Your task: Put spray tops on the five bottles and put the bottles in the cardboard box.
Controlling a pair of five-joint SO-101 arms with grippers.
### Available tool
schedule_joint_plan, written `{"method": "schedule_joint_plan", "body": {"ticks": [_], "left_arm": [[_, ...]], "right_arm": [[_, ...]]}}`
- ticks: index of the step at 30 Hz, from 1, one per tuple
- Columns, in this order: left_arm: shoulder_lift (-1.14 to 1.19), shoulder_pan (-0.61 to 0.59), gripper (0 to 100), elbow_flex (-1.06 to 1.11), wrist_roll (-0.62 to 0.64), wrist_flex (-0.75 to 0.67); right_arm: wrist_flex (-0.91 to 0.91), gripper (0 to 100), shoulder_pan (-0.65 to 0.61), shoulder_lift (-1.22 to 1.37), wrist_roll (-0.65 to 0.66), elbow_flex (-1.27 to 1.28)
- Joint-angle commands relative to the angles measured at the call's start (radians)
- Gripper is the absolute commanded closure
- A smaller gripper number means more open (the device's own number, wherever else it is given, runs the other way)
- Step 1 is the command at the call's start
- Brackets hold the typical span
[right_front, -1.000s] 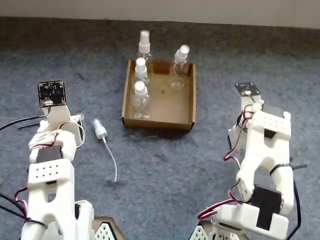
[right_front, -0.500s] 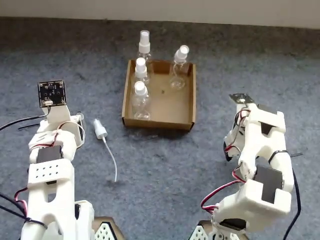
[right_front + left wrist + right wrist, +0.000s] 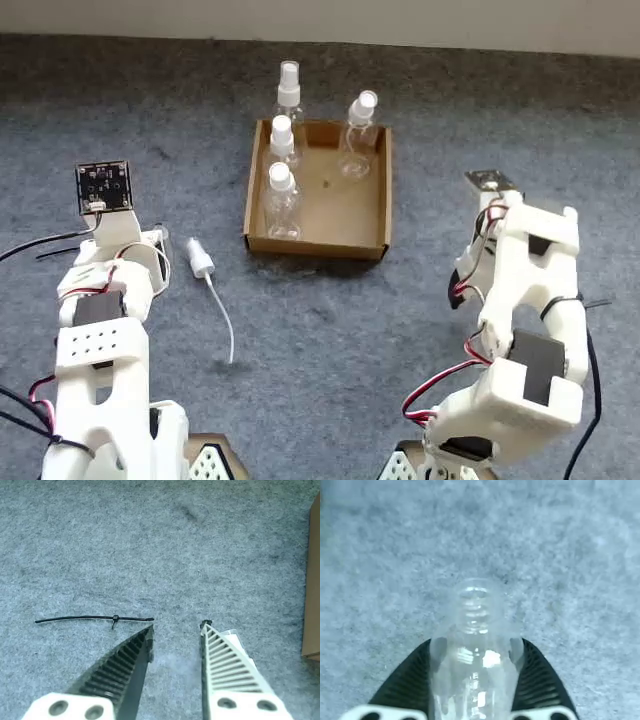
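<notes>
Right gripper (image 3: pixel 476 644) is clamping an uncapped bottle; left gripper (image 3: pixel 177 626) is hanging open over the carpet.

A grey carpeted table surface (image 3: pixel 350 330) is carrying everything. The white left arm (image 3: pixel 100 330) is sitting at the near left, its jaws spread moderately with nothing between them. The white right arm (image 3: pixel 525 300) is sitting at the near right, its dark fingers closing on both sides of a clear plastic bottle with an open threaded neck (image 3: pixel 474 605). The shallow brown cardboard box (image 3: pixel 315 246) is lying between the arms, farther back. Three clear capped spray bottles (image 3: pixel 283 205) (image 3: pixel 283 145) (image 3: pixel 355 150) are standing inside it. A fourth capped bottle (image 3: pixel 288 95) is standing at its far wall; inside or behind, I cannot tell. A loose white spray top with a long dip tube (image 3: pixel 201 262) is lying just left of the box. A thin black cable tie (image 3: pixel 95 619) is lying beyond the left fingertips.
</notes>
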Motion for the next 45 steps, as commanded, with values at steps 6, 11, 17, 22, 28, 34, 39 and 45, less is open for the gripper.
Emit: {"method": "schedule_joint_plan", "body": {"ticks": [6,11,17,22,28,34,39,45], "left_arm": [[-0.054,0.061,85,-0.005,0.005,-0.012],[-0.153,0.070,85,-0.007,0.005,0.109],[-0.096,0.068,85,-0.102,0.011,0.170],[0.150,0.070,85,-0.285,0.060,0.230],[0.441,0.107,85,-0.633,0.173,0.494],[0.636,0.117,85,-0.748,0.238,0.534],[0.736,0.119,85,-0.745,0.290,0.470],[0.780,0.124,85,-0.745,0.295,0.460]], "right_arm": [[0.219,99.5,-0.030,-0.234,-0.147,-0.386],[0.171,99.5,-0.202,-0.495,-0.245,-0.236],[-0.045,99.5,-0.483,-0.822,-0.370,0.148],[-0.251,99.5,-0.624,-1.130,-0.402,0.533],[-0.309,99.5,-0.702,-1.537,-0.404,0.851],[-0.262,99.5,-0.766,-1.905,-0.397,1.017],[-0.254,99.5,-0.766,-1.902,-0.379,1.075],[-0.254,99.5,-0.825,-1.891,-0.381,1.075]]}}
